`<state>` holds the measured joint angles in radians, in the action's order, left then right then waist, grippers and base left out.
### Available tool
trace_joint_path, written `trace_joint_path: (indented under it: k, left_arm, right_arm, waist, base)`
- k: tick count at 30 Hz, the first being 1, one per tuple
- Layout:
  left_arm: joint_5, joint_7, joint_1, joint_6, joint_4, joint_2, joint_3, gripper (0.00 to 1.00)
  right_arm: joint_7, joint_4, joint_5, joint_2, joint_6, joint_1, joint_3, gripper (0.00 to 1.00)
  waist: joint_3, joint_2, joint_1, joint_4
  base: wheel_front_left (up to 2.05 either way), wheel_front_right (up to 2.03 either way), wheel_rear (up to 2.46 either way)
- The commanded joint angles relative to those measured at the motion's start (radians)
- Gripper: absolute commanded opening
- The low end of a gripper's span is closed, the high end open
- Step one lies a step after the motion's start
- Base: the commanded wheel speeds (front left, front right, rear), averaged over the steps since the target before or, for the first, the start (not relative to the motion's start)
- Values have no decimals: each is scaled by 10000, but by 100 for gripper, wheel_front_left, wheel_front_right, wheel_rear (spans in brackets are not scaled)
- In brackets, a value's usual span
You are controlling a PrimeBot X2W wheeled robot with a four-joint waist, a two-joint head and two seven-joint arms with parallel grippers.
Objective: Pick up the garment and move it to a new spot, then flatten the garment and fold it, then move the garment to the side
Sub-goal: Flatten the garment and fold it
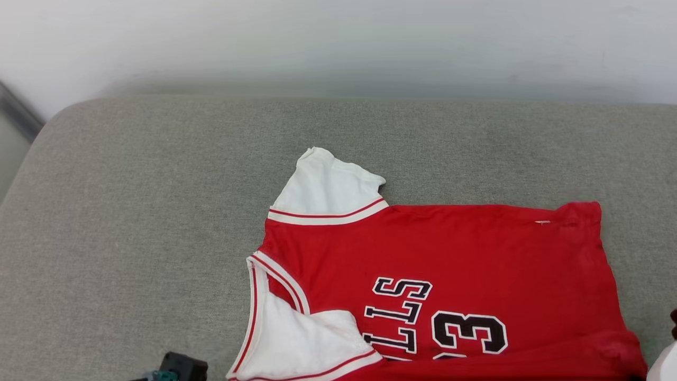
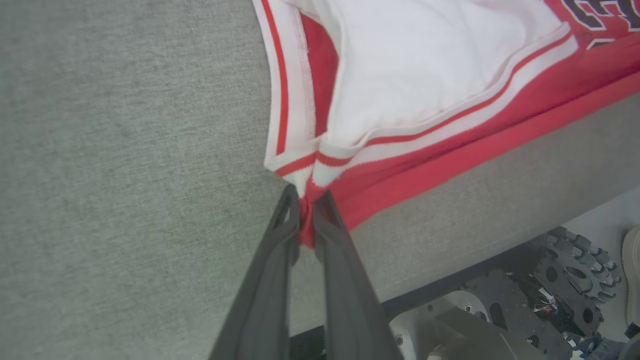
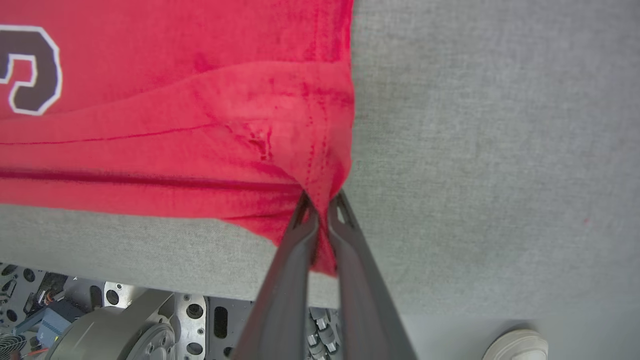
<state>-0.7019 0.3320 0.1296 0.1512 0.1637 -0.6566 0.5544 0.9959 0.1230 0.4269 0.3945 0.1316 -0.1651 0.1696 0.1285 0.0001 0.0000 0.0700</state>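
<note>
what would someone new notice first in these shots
The red garment with white sleeves and a black number 3 stands out, spread over the near right part of the grey padded surface. At its near edge, the left gripper is shut on the striped-trim corner by the sleeve, and the right gripper is shut on the red hem corner.

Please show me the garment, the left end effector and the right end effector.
garment (image 1: 449, 243): head view, red cloth of the body.
left end effector (image 2: 306, 202): left wrist view, midway between fingertips pinching the striped corner.
right end effector (image 3: 321, 202): right wrist view, midway between fingertips pinching red cloth.
</note>
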Motion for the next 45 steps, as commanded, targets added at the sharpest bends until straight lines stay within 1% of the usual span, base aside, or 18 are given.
trace_joint_path:
  k: [1, 4, 7, 8, 9, 11, 15, 18, 19, 23, 27, 31, 32, 37, 41, 45]
  left_arm:
    - [-28, -44, 108, -47, -161, 38, 67, 0]
    - [117, -100, 86, -154, -425, 64, 217, 0]
    - [153, -278, -21, -301, -833, 255, 369, 0]
    - [162, -358, -63, -342, -964, 284, 381, 51]
    - [200, -422, -100, -399, -1081, 303, 396, 100]
    - [286, -619, -166, -477, -1233, 363, 438, 100]
    - [325, -1417, -417, -617, -1284, 523, 166, 100]
    - [333, -2236, -640, -550, -1137, 622, -282, 100]
    - [401, -2493, -715, -509, -1091, 633, -395, 100]
    - [696, -3618, -1054, -257, -867, 838, -893, 100]
    - [790, -4906, -1375, 297, -502, 1228, -1678, 100]
    - [836, -5628, -1431, 573, -6, 1582, -2207, 100]
    - [829, -5722, -1405, 562, 135, 1659, -2283, 100]
    - [1005, -5928, -1219, 362, 332, 2022, -2591, 100]
    - [1140, -5980, -1163, -50, 254, 2435, -2768, 100]
    - [1544, -5988, -1287, -566, 109, 2812, -2976, 100]
  right_arm:
    - [-16, -16, -133, -74, -16, -182, 49, 0]
    - [-165, -125, -203, -198, -16, -260, -34, 0]
    - [-498, -415, -386, -315, -16, -320, -117, 0]
    - [-647, -507, -429, -396, -16, -292, -105, 31]
    - [-763, -616, -453, -503, -16, -227, -47, 100]
    - [-909, -783, -358, -654, -13, -114, -89, 100]
    - [-1305, -761, -251, -548, -13, 116, -103, 100]
    - [-1933, -530, -325, -436, -13, 369, -62, 100]
    - [-2195, -458, -347, -538, -13, 509, 57, 100]
    - [-3208, 20, -424, -898, -11, 992, 259, 100]
    - [-4711, 510, -619, -1162, -11, 1471, 176, 100]
    - [-6289, 814, -896, -1370, -11, 1713, 50, 100]
    - [-6702, 889, -1029, -1367, -11, 1720, -1, 100]
    - [-8452, 1063, -1457, -1797, -11, 1637, -53, 100]
    - [-9481, 1088, -1606, -2149, -11, 1451, -244, 100]
    - [-10126, 876, -1733, -2360, -11, 1418, -475, 100]
  waist:
    - [-11, -1, 0, -14]
    - [-28, -1, 0, -26]
    - [-52, -1, 0, -12]
    - [-61, -1, 0, -9]
    - [-74, -1, 0, -8]
    - [-109, -1, 0, -7]
    - [-241, -1, 0, 5]
    - [-359, -1, 0, 10]
    - [-403, -1, 0, 1]
    - [-561, -1, 0, -41]
    - [-596, -1, 0, -118]
    - [-547, -1, 0, -200]
    - [-524, -1, 0, -219]
    - [-387, -1, 0, -301]
    - [-253, -1, 0, -393]
    - [-59, -1, 0, -505]
  base:
    - [0, 0, 0]
    - [0, 0, 0]
    - [0, 0, 0]
    - [0, 0, 0]
    - [0, 0, 0]
    - [0, 0, 0]
    - [0, 0, 0]
    - [0, 0, 0]
    - [0, 0, 0]
    - [0, 0, 0]
    - [0, 0, 0]
    - [0, 0, 0]
    - [0, 0, 0]
    - [0, 0, 0]
    - [0, 0, 0]
    - [0, 0, 0]
